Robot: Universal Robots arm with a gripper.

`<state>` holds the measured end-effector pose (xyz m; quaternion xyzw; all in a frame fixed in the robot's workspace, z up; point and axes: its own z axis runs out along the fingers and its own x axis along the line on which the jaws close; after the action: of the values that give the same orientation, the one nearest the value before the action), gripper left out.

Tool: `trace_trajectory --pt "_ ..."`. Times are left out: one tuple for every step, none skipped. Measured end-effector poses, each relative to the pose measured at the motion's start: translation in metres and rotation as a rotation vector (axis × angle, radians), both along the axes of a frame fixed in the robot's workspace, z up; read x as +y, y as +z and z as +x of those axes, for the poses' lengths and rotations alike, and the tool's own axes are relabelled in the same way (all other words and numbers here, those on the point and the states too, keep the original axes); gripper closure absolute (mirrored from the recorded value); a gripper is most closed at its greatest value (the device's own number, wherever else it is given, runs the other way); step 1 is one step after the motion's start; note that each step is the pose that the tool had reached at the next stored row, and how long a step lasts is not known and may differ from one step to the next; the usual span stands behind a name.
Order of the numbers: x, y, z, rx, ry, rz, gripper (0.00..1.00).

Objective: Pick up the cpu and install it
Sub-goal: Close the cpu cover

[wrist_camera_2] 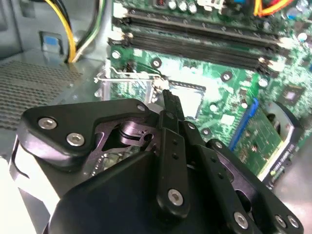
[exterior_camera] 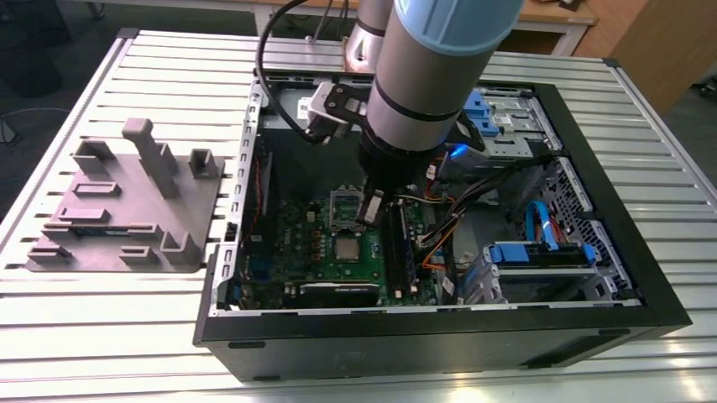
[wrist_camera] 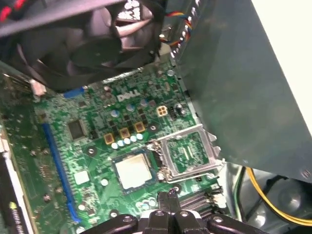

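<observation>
Sitting flat in its socket on the green motherboard, the cpu shows a pale silver top in the first wrist view, with the socket's metal bracket swung open and lying just beside it. In the exterior view the cpu lies near the middle of the board, a little toward the case's front edge, and the gripper hangs just above and behind it, apart from the chip. In the first wrist view the gripper has its two fingertips drawn close together with nothing between them, poised over the memory slots beside the socket.

The motherboard lies on the floor of the open black computer case, which rests on a slatted metal table. Inside the case, along the side on the exterior view's right, sit blue-tabbed drive bays and a bundle of coloured cables. Outside the case, on the exterior view's left, a gray fixture block with upright posts stands on the table.
</observation>
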<state>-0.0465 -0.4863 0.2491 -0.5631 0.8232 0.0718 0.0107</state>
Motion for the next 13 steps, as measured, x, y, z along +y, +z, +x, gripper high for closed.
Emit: trace_trajectory --pt "0.0005 -0.0004 0.0017 0.0 0.0 0.0091 0.9" --pt "0.0006 -0.0008 0.0031 -0.0002 0.0 0.0209 0.9" --pt "0.0006 -0.0009 0.0049 -0.0001 0.0 0.0357 0.9" --pt "0.0007 -0.0011 0.0072 -0.0002 0.0 0.0506 0.9" --pt "0.0007 -0.0014 0.0097 -0.0001 0.0 0.0642 0.9" --pt "0.0007 -0.0023 0.0119 -0.0001 0.0 0.0712 0.9" --pt "0.0007 -0.0036 0.014 -0.0002 0.0 0.0755 0.9" --pt "0.0008 -0.005 0.0156 -0.0002 -0.001 0.0793 0.9" --pt "0.0011 -0.0067 0.0168 -0.0002 -0.001 0.0819 0.9" --pt "0.0016 -0.0084 0.0172 -0.0002 -0.002 0.0833 0.9" --pt "0.0025 -0.0102 0.0172 -0.0001 -0.002 0.0843 0.9" --pt "0.0036 -0.0122 0.0173 -0.0001 -0.002 0.0852 0.9" --pt "0.0044 -0.014 0.0173 -0.0001 -0.002 0.0864 0.9"
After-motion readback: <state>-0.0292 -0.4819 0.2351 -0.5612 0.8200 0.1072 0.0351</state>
